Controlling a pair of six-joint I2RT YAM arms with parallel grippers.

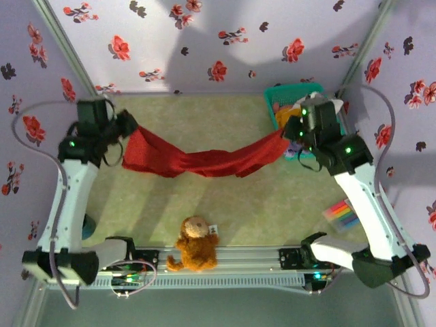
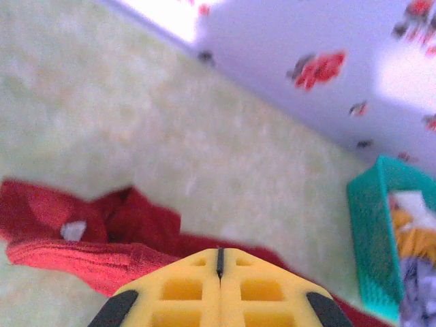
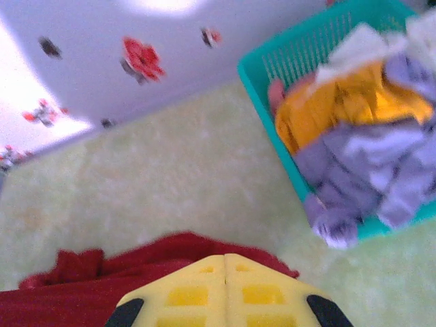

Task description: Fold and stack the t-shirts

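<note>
A large deep-red t-shirt [image 1: 204,162] hangs stretched and sagging between my two grippers above the green table. My left gripper [image 1: 127,136] is shut on its left end, and my right gripper [image 1: 289,133] is shut on its right end. In the left wrist view the yellow fingers [image 2: 197,286] are pressed together at the left gripper [image 2: 219,253], with the red t-shirt [image 2: 68,235] bunched below them. In the right wrist view the right gripper [image 3: 225,257] is likewise shut over the red t-shirt [image 3: 88,289]. Mustard-orange [image 3: 347,102], lavender [image 3: 368,170] and white [image 3: 361,44] t-shirts lie crumpled in the basket.
The teal mesh basket [image 1: 278,92] stands at the back right corner, close behind my right gripper. A brown plush teddy [image 1: 195,244] sits at the near edge in the middle. Coloured markers [image 1: 340,214] lie at the right. Flowered walls close off three sides.
</note>
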